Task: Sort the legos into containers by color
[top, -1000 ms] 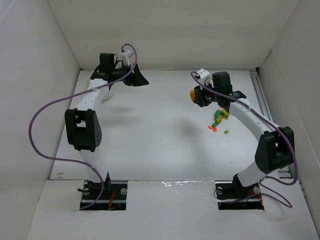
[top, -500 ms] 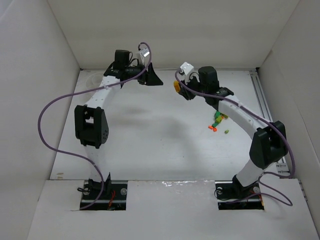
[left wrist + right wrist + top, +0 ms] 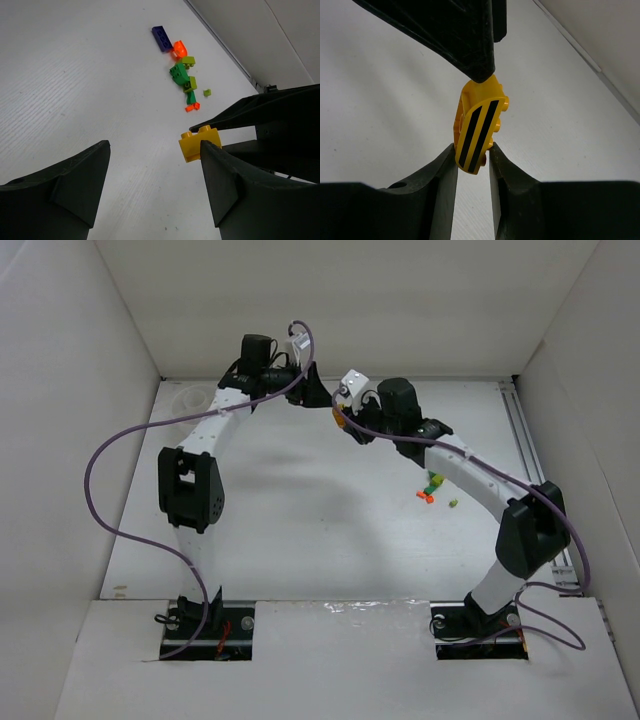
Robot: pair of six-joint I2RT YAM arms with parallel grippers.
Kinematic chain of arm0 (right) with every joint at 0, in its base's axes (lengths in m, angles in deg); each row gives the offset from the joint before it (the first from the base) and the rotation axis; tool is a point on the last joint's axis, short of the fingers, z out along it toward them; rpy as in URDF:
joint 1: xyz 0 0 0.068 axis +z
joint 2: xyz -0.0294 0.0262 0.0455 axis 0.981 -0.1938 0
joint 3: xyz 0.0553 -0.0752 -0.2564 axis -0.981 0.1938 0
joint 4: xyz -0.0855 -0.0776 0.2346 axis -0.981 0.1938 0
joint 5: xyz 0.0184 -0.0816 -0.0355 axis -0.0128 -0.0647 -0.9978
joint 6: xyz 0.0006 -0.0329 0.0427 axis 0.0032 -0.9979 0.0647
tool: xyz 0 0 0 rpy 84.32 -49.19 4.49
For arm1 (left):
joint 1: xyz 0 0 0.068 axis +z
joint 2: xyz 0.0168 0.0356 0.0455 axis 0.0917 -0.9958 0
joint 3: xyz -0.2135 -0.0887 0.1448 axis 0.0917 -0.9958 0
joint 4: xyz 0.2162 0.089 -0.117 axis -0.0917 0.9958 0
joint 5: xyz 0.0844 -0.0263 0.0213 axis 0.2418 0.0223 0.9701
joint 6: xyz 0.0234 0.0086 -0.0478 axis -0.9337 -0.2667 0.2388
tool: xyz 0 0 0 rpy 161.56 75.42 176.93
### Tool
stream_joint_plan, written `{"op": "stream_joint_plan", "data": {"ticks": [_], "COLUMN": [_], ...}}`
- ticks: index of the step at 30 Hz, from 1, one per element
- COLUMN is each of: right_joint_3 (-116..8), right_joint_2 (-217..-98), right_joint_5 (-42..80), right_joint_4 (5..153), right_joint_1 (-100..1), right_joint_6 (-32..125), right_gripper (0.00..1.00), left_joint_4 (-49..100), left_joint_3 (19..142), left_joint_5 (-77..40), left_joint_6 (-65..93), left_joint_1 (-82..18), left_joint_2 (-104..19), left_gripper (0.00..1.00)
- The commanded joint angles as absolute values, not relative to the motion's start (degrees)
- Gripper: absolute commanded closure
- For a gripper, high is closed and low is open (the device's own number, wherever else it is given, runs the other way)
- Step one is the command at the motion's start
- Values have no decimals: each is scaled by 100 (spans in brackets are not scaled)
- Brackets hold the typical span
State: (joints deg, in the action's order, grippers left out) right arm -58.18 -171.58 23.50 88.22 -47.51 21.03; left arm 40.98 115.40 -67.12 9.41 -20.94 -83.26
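Right arm point(image 3: 470, 475) stretched far-left — tool point(image 3: 472, 150) pinching yellow brick point(image 3: 479, 127).

Left gripper point(image 3: 316, 390) and right gripper point(image 3: 345, 412) meet over the table's point(image 3: 300, 530) far middle, a brick point(image 3: 480, 127) between the right one's fingers. Loose legos point(image 3: 435, 485) lie right of centre, under the right arm point(image 3: 470, 465). Bowl point(image 3: 188, 397): far-left corner.

We see a yellow brick point(image 3: 479, 127) with two black stripes. On the white table point(image 3: 75, 75) lie a dark blue brick point(image 3: 162, 38), an orange brick point(image 3: 179, 49), a green brick point(image 3: 178, 73) and a lime brick point(image 3: 207, 92). The cables point(image 3: 86, 480) are purple, the fingers point(image 3: 440, 175) black.
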Motion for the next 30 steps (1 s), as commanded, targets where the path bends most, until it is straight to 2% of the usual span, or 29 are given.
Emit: {"op": "stream_joint_plan", "data": {"ticks": [1, 30], "right_joint_3": [-6109, -6434], "right_joint_2": [-17242, -17524], "right_joint_5": [2092, 1828], "right_joint_4": [8571, 8624], "right_joint_1": [-4692, -4692], "right_joint_6": [2041, 2094], "right_gripper": [98, 98], "left_joint_4": [4087, 4210], "left_joint_3": [11931, 12265], "left_joint_5": [-6881, -7023], "left_joint_6": [845, 687], "left_joint_1": [-2152, -2363], "left_joint_2": [-8294, -8505], "left_gripper": [31, 29]}}
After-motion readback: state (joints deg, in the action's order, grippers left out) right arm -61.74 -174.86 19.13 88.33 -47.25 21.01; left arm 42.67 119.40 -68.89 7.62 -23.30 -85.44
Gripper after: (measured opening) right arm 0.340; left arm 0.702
